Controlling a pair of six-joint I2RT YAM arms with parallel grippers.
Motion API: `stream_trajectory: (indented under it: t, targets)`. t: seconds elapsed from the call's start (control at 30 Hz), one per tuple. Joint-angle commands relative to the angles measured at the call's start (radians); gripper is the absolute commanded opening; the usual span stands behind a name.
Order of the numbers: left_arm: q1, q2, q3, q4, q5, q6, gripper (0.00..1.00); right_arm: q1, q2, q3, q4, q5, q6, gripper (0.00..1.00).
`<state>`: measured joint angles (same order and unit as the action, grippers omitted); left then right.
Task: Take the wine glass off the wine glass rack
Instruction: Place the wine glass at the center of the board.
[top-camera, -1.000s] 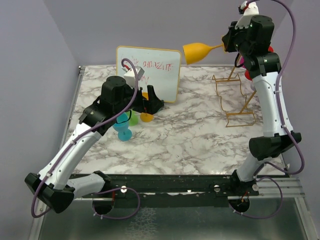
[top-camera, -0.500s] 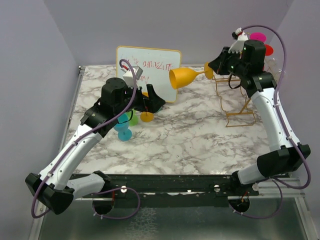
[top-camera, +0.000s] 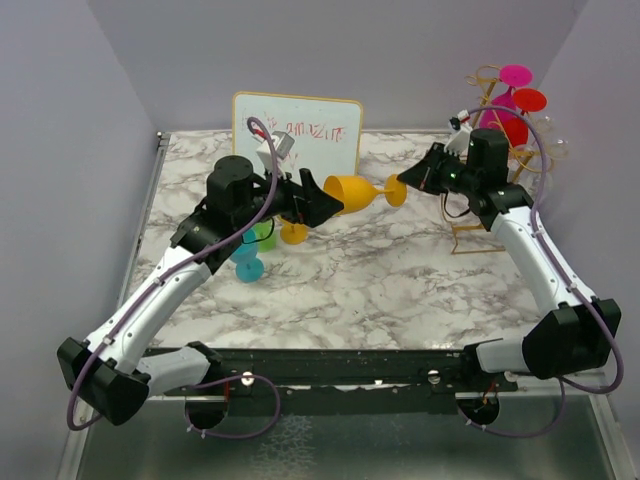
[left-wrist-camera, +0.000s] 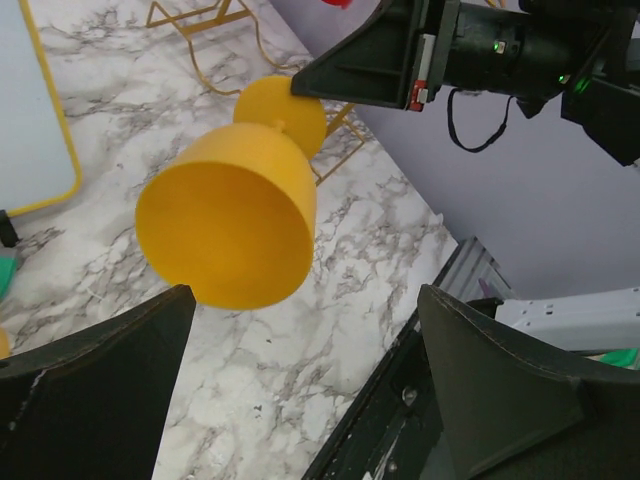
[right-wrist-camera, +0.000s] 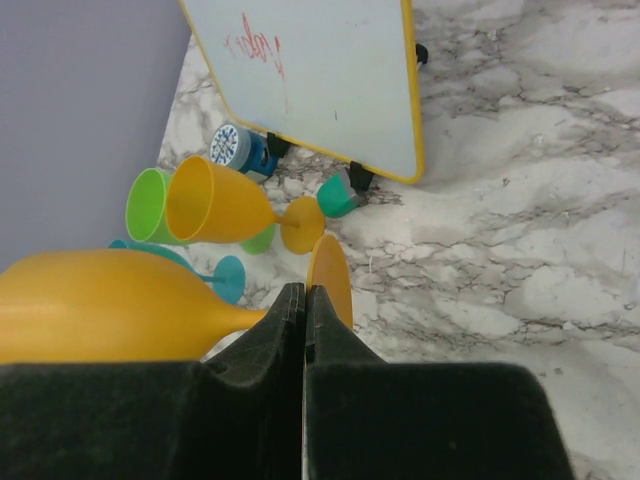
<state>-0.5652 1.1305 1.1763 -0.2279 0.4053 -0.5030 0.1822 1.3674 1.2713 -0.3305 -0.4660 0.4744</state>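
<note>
Marble bench, lilac walls round it, one whiteboard propped at the back. One gold wine glass rack stood at back right. Two arms were over the bench.

Wine glass (the orange-yellow one) was already off the rack. It hung in the air over mid-bench, well apart from the rack and to its left. Right fingers were pinched fully together on the edge of the foot. Left fingers were spread wide and held nothing.

Key relation: the glass's long axis was roughly horizontal, running between the two arms. The foot pointed at the right fingers and the open bowl mouth faced the left fingers. The left arm was nearer the bowl, with a finger on either side of the rim in the wrist view and no contact that I could see. My read is a handover or a set-down came next, and the left would need to close on the bowl before the right let go.

Counts:
- One glass in the air.
- Three on the bench by the whiteboard: orange glass standing upright, green glass, teal glass.
- On the rack, a magenta foot and a red foot showed, so at least two; beyond that I couldn't tell.
</note>
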Motion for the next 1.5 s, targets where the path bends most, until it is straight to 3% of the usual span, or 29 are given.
stream_trajectory:
  t: [0.0,0.23,0.4,0.6,0.93,1.1,1.23,1.37,1.47]
  targets:
    - [-0.001,0.045,-0.009,0.070,0.126,-0.037,0.93,0.005,-0.064,-0.070,0.088,-0.063,0.084,0.00]
    - [-0.007,0.129,0.020,0.076,0.239,-0.046,0.79,0.005,-0.100,-0.155,0.129,-0.093,0.133,0.01]
    - [-0.016,0.152,0.038,0.077,0.248,-0.047,0.57,0.006,-0.102,-0.173,0.110,-0.089,0.121,0.01]
    - [-0.019,0.161,0.042,0.076,0.254,-0.043,0.44,0.005,-0.097,-0.180,0.116,-0.102,0.127,0.01]
    - [-0.022,0.163,0.039,0.062,0.263,-0.034,0.00,0.005,-0.093,-0.190,0.118,-0.147,0.123,0.04]
    - [-0.022,0.160,0.045,0.058,0.255,-0.030,0.00,0.005,-0.090,-0.172,0.060,-0.152,0.075,0.23]
    - [-0.022,0.163,0.051,0.057,0.255,-0.029,0.00,0.005,-0.084,-0.164,0.023,-0.151,0.047,0.32]
    - [-0.024,0.164,0.060,0.043,0.248,-0.020,0.00,0.005,-0.082,-0.150,-0.042,-0.133,0.001,0.32]
    - [-0.024,0.163,0.065,0.006,0.212,-0.004,0.00,0.005,-0.086,-0.144,-0.075,-0.128,-0.015,0.24]
